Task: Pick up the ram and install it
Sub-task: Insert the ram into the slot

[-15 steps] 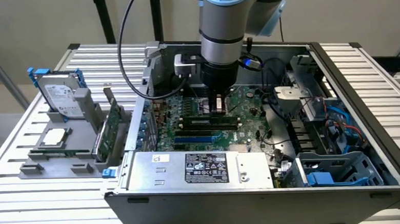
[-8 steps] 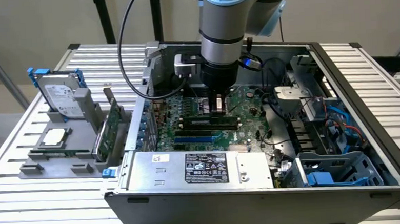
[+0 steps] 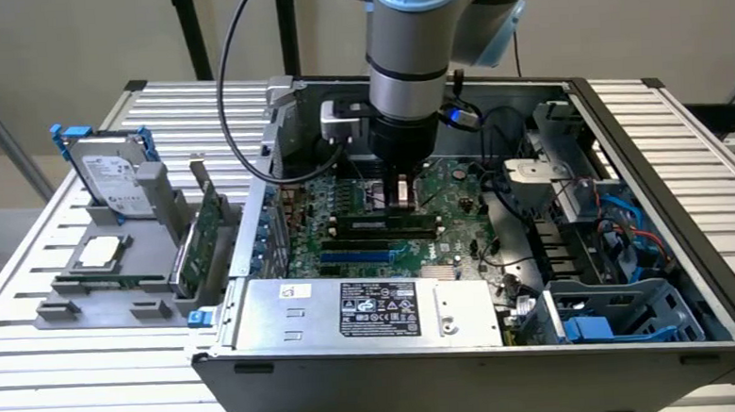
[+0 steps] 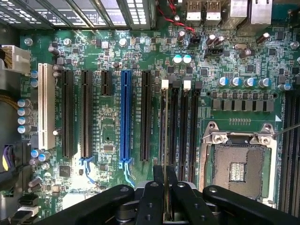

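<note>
The ram is seen almost edge-on in the wrist view, as a thin line running from between the fingers down into a black slot on the motherboard; its chips cannot be made out. In the exterior view it is largely in sight below the gripper, and whether it is fully seated cannot be told. The fingertips are in sight at the wrist view's bottom centre.

The tool is clenched on the ram, its fingers pressed against both faces of the stick. The arm is held upright, pointing straight down into the open case, over the middle of the motherboard, with the tool low among the slots.

Beside the held slot, three more black slots lie parallel, then the empty CPU socket. A blue slot is seen on the other side. Outside the case, on the surface toward the exterior view's left, a holder carries a hard drive, a green card and a CPU
</note>
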Available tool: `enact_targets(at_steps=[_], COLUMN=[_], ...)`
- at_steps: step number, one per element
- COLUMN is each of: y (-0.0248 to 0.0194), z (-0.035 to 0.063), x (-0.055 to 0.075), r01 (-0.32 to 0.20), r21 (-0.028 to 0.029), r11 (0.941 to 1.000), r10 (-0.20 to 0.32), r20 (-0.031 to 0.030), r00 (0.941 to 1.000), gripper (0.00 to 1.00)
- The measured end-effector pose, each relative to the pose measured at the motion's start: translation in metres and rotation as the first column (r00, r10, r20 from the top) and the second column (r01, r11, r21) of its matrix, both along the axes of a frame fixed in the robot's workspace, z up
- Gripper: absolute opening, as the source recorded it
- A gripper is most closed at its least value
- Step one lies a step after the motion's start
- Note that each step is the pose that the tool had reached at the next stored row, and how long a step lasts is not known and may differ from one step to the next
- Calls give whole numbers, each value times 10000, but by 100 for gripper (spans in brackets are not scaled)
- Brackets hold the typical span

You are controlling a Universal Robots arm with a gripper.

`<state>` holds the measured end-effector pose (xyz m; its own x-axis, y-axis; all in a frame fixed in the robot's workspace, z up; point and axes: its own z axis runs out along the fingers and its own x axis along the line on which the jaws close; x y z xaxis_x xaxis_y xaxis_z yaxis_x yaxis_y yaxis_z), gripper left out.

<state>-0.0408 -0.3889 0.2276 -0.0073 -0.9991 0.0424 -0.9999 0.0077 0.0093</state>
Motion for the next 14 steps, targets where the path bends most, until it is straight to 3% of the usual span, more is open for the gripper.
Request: enact_targets(at_steps=[14], y=[0], z=[-43], x=[0], r01=[-1], r21=[-3], r11=[10000], r10=[1], r20=[0], r00=[10000], gripper=[0])
